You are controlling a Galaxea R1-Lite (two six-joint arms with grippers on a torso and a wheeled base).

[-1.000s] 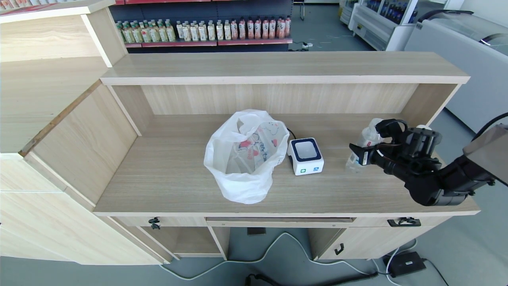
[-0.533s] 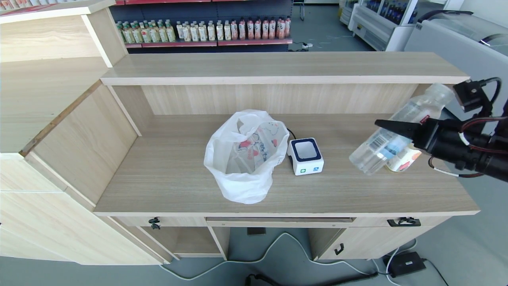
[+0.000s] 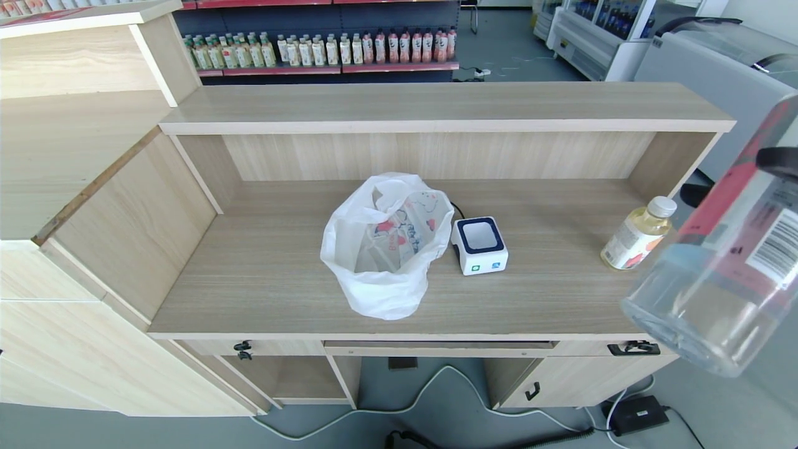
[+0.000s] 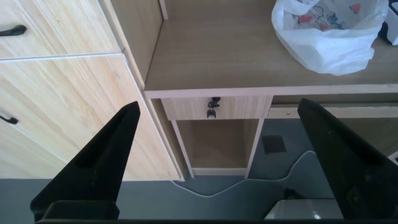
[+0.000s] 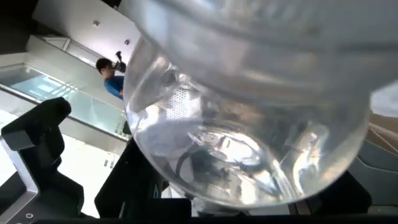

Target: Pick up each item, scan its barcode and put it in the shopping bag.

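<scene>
**Clear bottle in the air, scan and bagging not yet done**

The right hand (image 5: 249, 193) is clamped on the clear bottle (image 3: 717, 274), which hangs tilted off the near right corner of the tabletop (image 3: 561, 293) with its barcode label turned up. It is well right of the scanner (image 3: 479, 244), so I judge the scan and the drop into the bag are both left to do. The yellow-drink bottle (image 3: 636, 236) stands upright at the right of the tabletop, untouched. The shopping bag (image 3: 383, 249) sits open mid-tabletop, just left of the scanner. Whether anything lies in it I cannot tell through the printed plastic. The left hand (image 4: 217, 109), fingers apart and empty, hangs off the near left edge.
</scene>
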